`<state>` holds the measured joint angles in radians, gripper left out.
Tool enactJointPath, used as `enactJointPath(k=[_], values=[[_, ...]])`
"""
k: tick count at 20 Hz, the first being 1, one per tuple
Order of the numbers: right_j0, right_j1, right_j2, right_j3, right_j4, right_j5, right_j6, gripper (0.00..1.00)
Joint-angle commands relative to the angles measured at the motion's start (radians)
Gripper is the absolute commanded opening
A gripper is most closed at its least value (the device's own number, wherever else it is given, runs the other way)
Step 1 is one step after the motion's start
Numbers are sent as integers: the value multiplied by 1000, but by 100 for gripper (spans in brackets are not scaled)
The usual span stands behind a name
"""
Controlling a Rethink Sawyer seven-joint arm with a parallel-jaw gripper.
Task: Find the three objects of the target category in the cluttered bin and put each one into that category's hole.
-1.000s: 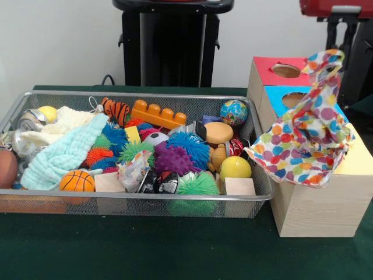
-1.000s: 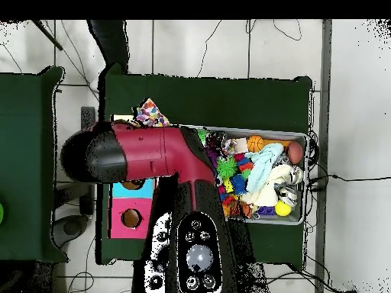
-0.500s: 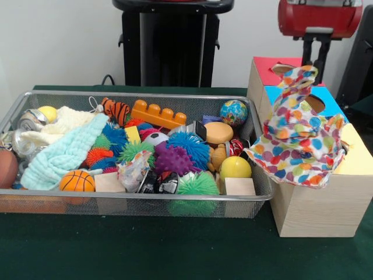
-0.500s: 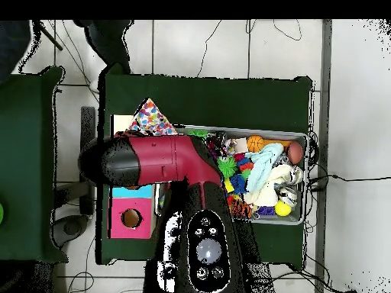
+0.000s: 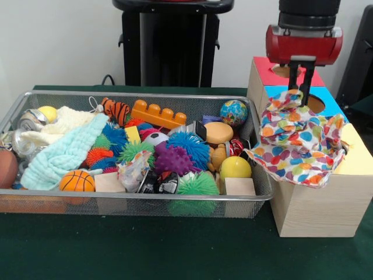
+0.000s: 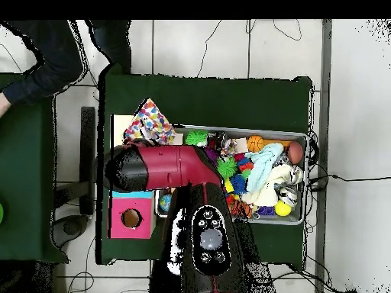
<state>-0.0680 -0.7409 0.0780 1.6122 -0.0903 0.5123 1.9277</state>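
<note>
Green felt carries the bin (image 5: pixel 35 201) and the box (image 5: pixel 317 213). On the box, the gripper (image 5: pixel 298 87) pinches the dotted cloth's (image 5: pixel 300 146) peak by the blue hole (image 5: pixel 316 103). Loose folds may snag on the rim and spill outside.

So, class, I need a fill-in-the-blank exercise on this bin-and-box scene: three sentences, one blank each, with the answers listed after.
1. The polka-dot cloth lies draped over the wooden ____.
2. The box top farthest from the camera is coloured ____.
3. The small globe ball sits in the wire bin at the end nearest the ____.

Missing words: box; red; box
</note>
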Motion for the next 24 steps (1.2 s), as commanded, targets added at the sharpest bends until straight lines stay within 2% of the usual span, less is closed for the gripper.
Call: enactJointPath(k=[1,8,12,15,19,24], values=[[-3,64,62,99,8,-53,108,0],[24,79,61,69,30,-73,138,0],[46,62,45,62,41,-59,158,0],[47,51,44,46,45,-36,147,0],[51,37,59,-10,57,60,107,0],[79,43,49,-49,82,85,137,0]])
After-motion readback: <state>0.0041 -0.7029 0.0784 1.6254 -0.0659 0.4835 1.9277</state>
